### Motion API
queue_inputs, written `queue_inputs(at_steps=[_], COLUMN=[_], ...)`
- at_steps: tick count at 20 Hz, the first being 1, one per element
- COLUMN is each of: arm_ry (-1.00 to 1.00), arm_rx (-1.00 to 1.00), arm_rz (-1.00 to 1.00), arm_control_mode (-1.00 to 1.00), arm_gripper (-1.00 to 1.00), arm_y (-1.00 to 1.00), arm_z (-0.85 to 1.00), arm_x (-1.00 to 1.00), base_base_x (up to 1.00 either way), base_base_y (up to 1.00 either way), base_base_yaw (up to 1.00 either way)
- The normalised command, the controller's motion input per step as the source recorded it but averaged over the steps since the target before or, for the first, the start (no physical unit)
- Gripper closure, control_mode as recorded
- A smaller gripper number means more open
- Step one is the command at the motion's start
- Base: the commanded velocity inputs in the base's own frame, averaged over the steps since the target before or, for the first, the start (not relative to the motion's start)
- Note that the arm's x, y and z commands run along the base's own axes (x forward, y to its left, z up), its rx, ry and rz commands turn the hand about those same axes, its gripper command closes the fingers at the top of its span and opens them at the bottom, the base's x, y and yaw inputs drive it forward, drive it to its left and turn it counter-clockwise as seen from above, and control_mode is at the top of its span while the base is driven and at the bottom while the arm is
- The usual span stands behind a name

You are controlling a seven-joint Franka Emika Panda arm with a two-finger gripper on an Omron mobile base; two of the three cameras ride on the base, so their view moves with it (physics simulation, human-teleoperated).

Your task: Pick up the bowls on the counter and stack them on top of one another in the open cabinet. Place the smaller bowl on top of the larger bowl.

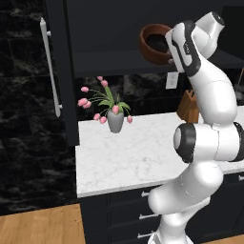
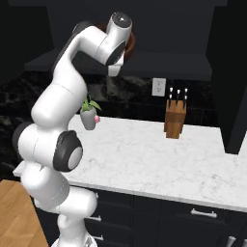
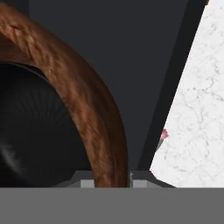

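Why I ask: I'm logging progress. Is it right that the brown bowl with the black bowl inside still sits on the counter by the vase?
Not quite: the brown bowl, black bowl inside, is held in the gripper at the cabinet shelf, above the counter and vase. The left base view shows it.

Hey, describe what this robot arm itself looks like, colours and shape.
The arm is glossy white, built from rounded, bulging tube sections. Dark grey to black rings and round caps mark the joints, and a dark band runs along the upper section near the wrist. No cables show.
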Motion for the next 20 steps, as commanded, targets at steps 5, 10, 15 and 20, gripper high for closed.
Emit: queue_inputs(at_steps=[5, 10, 15, 20], arm_ry=[-0.16, -0.30, -0.41, -0.17], arm_rx=[0.00, 0.00, 0.00, 0.00], arm_rz=[0.00, 0.00, 0.00, 0.00], arm_control_mode=[-1.00, -1.00, -1.00, -1.00], arm_gripper=[-1.00, -1.00, -1.00, -1.00], arm_y=[0.00, 0.00, 0.00, 0.00], arm_z=[0.00, 0.07, 0.41, 0.39], arm_x=[0.03, -0.12, -0.58, -0.95], base_base_x=[0.00, 0.00, 0.00, 0.00], base_base_y=[0.00, 0.00, 0.00, 0.00], base_base_yaw=[0.00, 0.00, 0.00, 0.00])
